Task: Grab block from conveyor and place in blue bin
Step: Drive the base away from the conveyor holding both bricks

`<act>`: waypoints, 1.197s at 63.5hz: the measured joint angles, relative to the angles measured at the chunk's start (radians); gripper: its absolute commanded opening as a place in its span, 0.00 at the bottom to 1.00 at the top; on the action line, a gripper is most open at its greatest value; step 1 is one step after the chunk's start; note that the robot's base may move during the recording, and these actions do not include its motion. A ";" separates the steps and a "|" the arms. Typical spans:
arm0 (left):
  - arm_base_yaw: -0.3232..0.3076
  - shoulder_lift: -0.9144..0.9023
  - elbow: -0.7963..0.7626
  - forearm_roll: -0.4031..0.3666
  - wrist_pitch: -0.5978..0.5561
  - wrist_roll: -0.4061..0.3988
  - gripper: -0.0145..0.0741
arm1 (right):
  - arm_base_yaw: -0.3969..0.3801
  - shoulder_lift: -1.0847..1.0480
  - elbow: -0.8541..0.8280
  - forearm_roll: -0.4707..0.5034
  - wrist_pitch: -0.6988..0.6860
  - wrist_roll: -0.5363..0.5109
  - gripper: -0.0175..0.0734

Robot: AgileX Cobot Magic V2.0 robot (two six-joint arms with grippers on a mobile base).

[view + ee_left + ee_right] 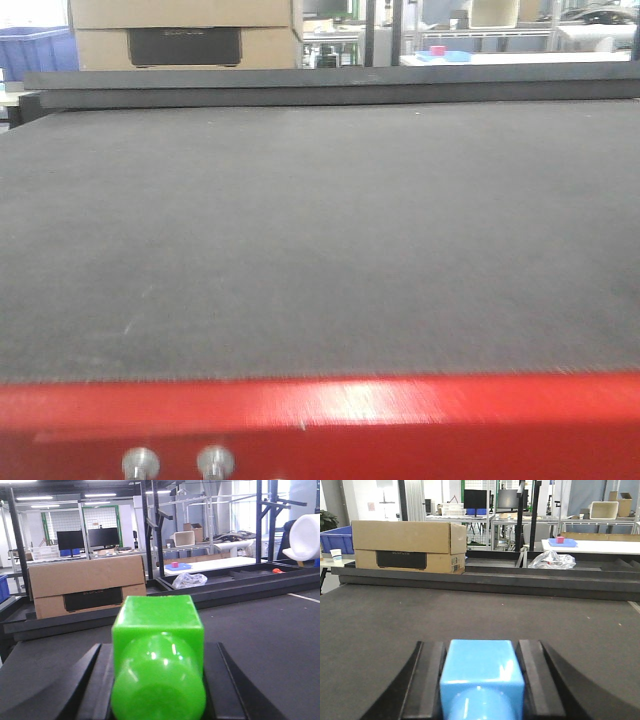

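Left wrist-mounted view: the left gripper (pixel 159 647) is clamped on a glossy green block (pixel 157 625), low over the conveyor (pixel 320 230). The right gripper (pixel 481 645) likewise grasps a light-blue block (pixel 482 672). Bare belt runs to the far rail (pixel 330 85). The blue bin (pixel 30 45) sits beyond the far-left corner, beside a cardboard box (pixel 185 30).

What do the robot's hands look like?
The left gripper and right gripper look alike. Each has two black fingers shaped like wedges, wide at the base and narrower at the tip. Flat black pads line the insides. No cables or markings show.
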 measured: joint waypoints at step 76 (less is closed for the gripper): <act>0.000 -0.003 0.000 0.000 -0.006 0.000 0.04 | 0.000 0.000 0.000 0.000 -0.002 0.000 0.01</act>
